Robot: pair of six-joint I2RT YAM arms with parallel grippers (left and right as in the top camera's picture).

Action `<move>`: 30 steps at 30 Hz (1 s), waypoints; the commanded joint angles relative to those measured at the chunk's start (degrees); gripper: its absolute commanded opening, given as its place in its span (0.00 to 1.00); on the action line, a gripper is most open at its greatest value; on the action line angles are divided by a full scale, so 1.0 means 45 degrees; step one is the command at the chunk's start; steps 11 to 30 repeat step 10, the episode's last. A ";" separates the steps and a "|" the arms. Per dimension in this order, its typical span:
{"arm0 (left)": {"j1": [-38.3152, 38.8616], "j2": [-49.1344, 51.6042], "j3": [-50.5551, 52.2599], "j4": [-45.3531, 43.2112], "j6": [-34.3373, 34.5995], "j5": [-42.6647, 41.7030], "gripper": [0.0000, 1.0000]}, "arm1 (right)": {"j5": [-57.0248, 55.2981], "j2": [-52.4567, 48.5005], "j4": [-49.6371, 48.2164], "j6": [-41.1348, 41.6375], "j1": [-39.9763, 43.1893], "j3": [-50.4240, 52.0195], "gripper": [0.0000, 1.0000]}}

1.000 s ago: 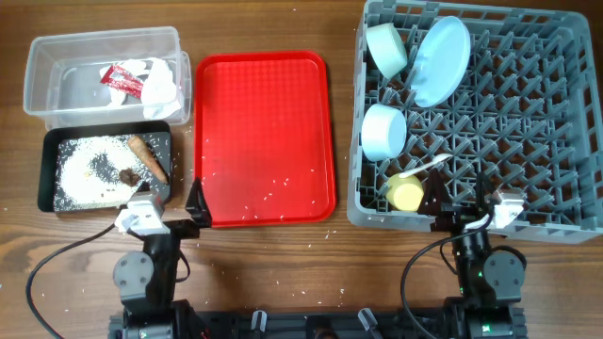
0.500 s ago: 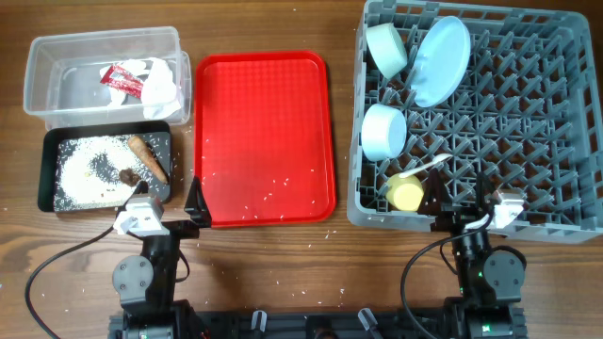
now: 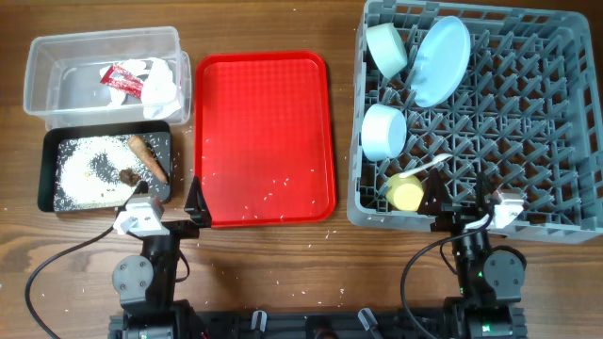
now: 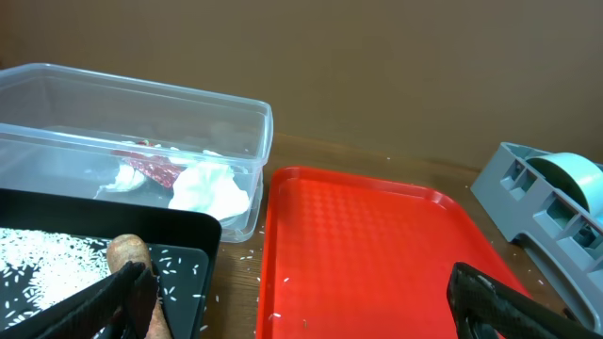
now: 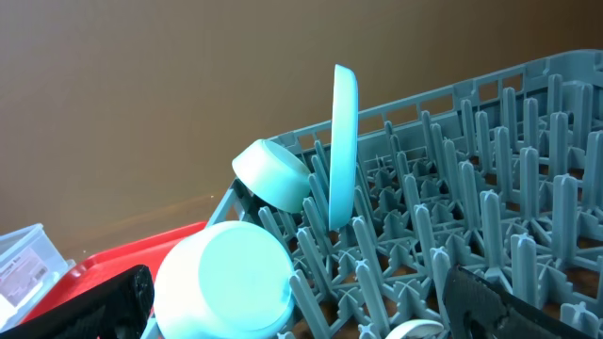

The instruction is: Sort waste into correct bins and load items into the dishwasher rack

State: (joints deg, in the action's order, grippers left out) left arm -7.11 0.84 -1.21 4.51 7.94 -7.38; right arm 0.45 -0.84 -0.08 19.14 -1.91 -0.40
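The grey dishwasher rack holds the pale blue plate on edge, a pale green bowl, a pale blue bowl, the yellow cup and the white spoon. The clear tub holds the red sauce packet and white tissue. The black tray holds rice, a dark lump and the brown root piece. My left gripper is open and empty at the near edge of the red tray. My right gripper is open and empty at the rack's near edge.
The flat red tray lies between the bins and the rack, with scattered rice grains on it and on the wood in front. Both arms sit low at the table's near edge.
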 commanded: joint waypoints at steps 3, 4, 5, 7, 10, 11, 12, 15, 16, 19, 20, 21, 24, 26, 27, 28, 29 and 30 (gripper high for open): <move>0.0044 -0.0151 0.0126 -0.0044 -0.0199 0.0083 1.00 | 0.0219 0.0092 -0.0053 -0.0165 0.0039 0.0024 1.00; 0.0049 -0.0151 0.0126 -0.0039 -0.0199 0.0083 1.00 | 0.0214 0.0092 -0.0053 -0.0160 0.0039 0.0024 1.00; 0.0044 -0.0151 0.0126 -0.0039 -0.0199 0.0078 1.00 | 0.0219 0.0092 -0.0053 -0.0160 0.0039 0.0024 1.00; 0.0044 -0.0151 0.0126 -0.0039 -0.0199 0.0083 1.00 | 0.0219 0.0092 -0.0053 -0.0165 0.0039 0.0024 0.99; 0.0044 -0.0151 0.0126 -0.0039 -0.0199 0.0083 1.00 | 0.0219 0.0092 -0.0053 -0.0165 0.0039 0.0024 1.00; 0.0044 -0.0151 0.0126 -0.0039 -0.0199 0.0083 1.00 | 0.0219 0.0092 -0.0053 -0.0165 0.0039 0.0024 1.00; 0.0044 -0.0151 0.0126 -0.0039 -0.0199 0.0083 1.00 | 0.0219 0.0092 -0.0053 -0.0165 0.0039 0.0024 1.00; 0.0044 -0.0151 0.0126 -0.0039 -0.0199 0.0083 1.00 | 0.0219 0.0092 -0.0053 -0.0165 0.0039 0.0024 1.00; 0.0044 -0.0151 0.0126 -0.0039 -0.0199 0.0083 1.00 | 0.0219 0.0092 -0.0053 -0.0165 0.0039 0.0024 1.00; 0.0044 -0.0151 0.0126 -0.0039 -0.0199 0.0083 1.00 | 0.0219 0.0092 -0.0053 -0.0165 0.0039 0.0024 1.00; 0.0044 -0.0151 0.0126 -0.0039 -0.0199 0.0083 1.00 | 0.0219 0.0092 -0.0053 -0.0165 0.0039 0.0024 1.00; 0.0044 -0.0151 0.0126 -0.0039 -0.0199 0.0083 1.00 | 0.0219 0.0092 -0.0053 -0.0165 0.0039 0.0024 1.00; 0.0044 -0.0151 0.0126 -0.0039 -0.0199 0.0083 1.00 | 0.0219 0.0092 -0.0053 -0.0165 0.0039 0.0024 1.00; 0.0044 -0.0151 0.0126 -0.0039 -0.0199 0.0083 1.00 | 0.0219 0.0092 -0.0053 -0.0165 0.0039 0.0024 1.00; 0.0044 -0.0151 0.0126 -0.0039 -0.0199 0.0083 1.00 | 0.0219 0.0092 -0.0053 -0.0165 0.0039 0.0024 1.00; 0.0044 -0.0151 0.0126 -0.0039 -0.0199 0.0083 1.00 | 0.0219 0.0092 -0.0053 -0.0165 0.0039 0.0024 1.00; 0.0044 -0.0151 0.0126 -0.0039 -0.0199 0.0083 1.00 | 0.0219 0.0092 -0.0053 -0.0165 0.0039 0.0024 1.00; 0.0044 -0.0151 0.0126 -0.0039 -0.0199 0.0083 1.00 | 0.0219 0.0092 -0.0053 -0.0165 0.0039 0.0024 1.00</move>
